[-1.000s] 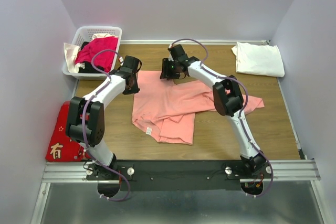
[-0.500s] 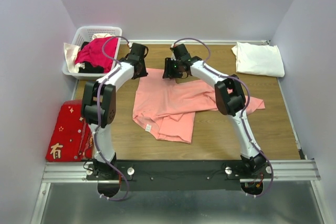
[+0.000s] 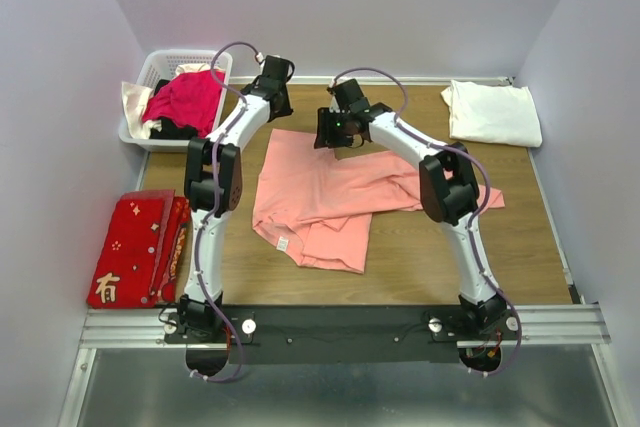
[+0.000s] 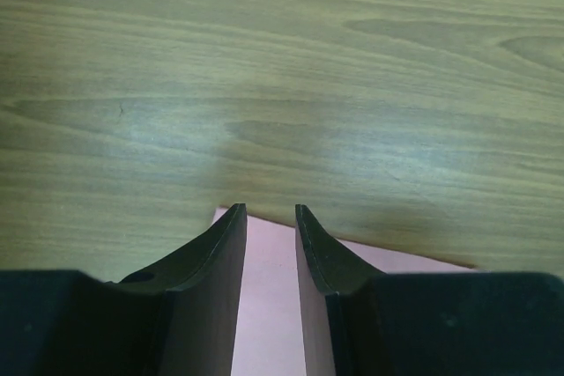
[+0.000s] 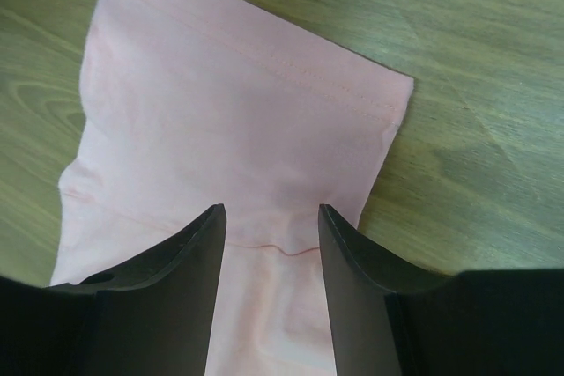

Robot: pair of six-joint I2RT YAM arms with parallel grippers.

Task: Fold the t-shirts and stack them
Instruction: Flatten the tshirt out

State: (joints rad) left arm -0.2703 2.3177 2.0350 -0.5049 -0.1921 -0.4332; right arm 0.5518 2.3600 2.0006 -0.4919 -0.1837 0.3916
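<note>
My left gripper [image 4: 270, 210] has its two dark fingers [image 4: 211, 270] set a narrow way apart, gripping nothing. Through the gap I see the far left corner of the plain salmon-pink cotton t-shirt [image 3: 320, 192], lying flat under my tips. I cannot tell whether the tips touch the cloth. My right gripper [image 5: 271, 213] stands wider, its fingers spread with nothing between them. It is poised over a flat sleeve at the far edge of that shirt, and the stitched sleeve hem lies just beyond the tips.

The pink shirt sprawls rumpled on the brown wooden table [image 3: 430, 267], one flap doubled over at its near side and another sleeve stretched out to its right. Past its far left corner, bare wood lies ahead of my left tips. More bare wood runs along its near edge and to its right.

Well apart to the shirt's far right, the plain white t-shirt [image 3: 492, 112] lies folded. To its far left stands a white plastic basket [image 3: 150, 65] heaped with red and dark clothes. At its near left lies a flat red cloth with gold characters [image 3: 130, 247], apart from the shirt
</note>
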